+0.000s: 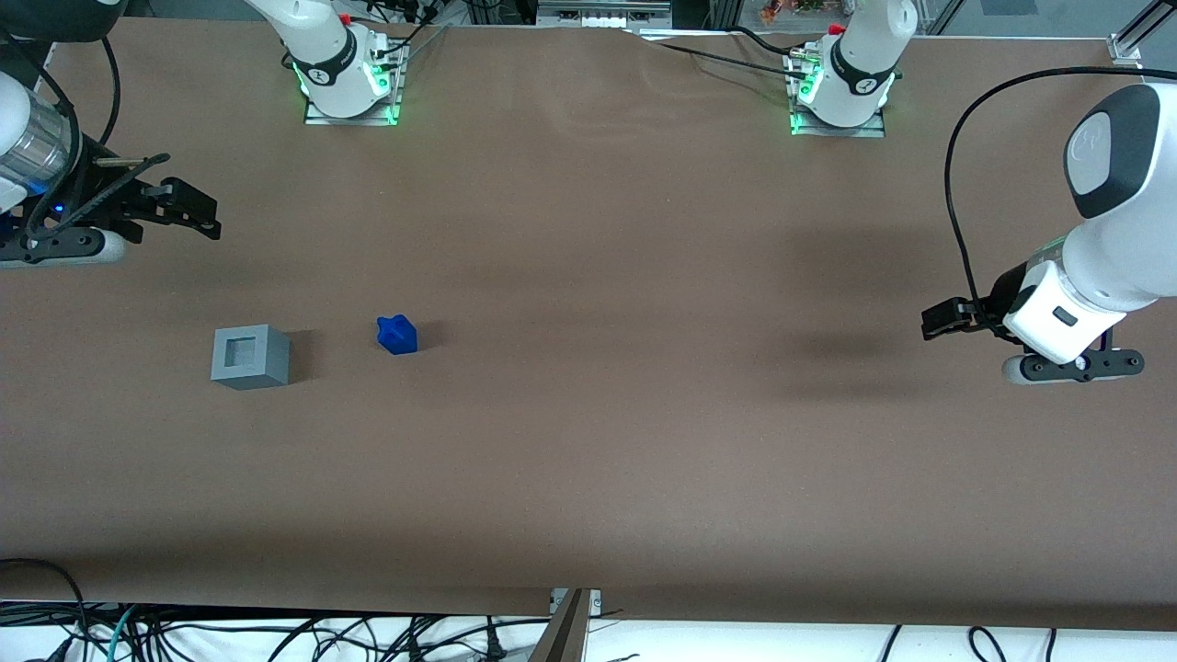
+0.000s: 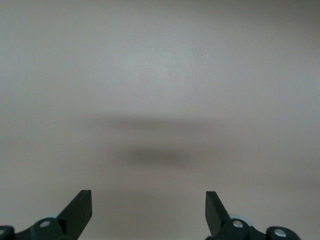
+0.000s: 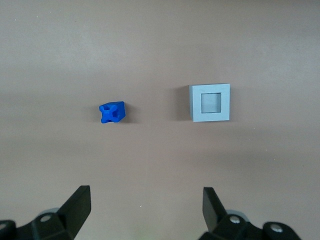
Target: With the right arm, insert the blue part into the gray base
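Brown table carries both task parts toward the working arm's end. Gray base sits upright on the table, square recess in its top face open and unfilled; in the wrist view the base shows that recess straight on. Blue part lies on the table beside the base, a clear gap between them, not touching, and slightly farther from the front camera than the base. Wrist view shows the part with its knobby face toward the camera.

Right arm is at the edge of the table, clear-silver wrist with a blue glow. Gripper hangs above the table, farther from the front camera than both parts and well apart from them. Wrist view: gripper has its fingers spread wide, nothing between them, bare table showing in the gap. Both parts sit ahead of the fingertips, neither one touched
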Robot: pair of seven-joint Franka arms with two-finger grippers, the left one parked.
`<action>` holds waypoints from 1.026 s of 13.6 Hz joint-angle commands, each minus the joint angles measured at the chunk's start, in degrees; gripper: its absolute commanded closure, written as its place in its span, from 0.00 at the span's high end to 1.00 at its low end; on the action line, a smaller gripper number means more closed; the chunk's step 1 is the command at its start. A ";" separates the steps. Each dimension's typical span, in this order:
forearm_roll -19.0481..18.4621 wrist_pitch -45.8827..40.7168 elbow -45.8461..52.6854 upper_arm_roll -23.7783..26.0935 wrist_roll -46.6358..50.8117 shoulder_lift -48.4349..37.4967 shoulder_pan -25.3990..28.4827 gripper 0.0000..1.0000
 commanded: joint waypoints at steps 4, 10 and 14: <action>0.02 -0.44 1.54 0.28 -0.75 0.72 -0.53 0.99; 0.90 1.83 -0.91 1.77 1.88 0.02 0.34 0.99; 1.08 4.38 -3.02 5.55 7.24 -0.34 0.34 0.99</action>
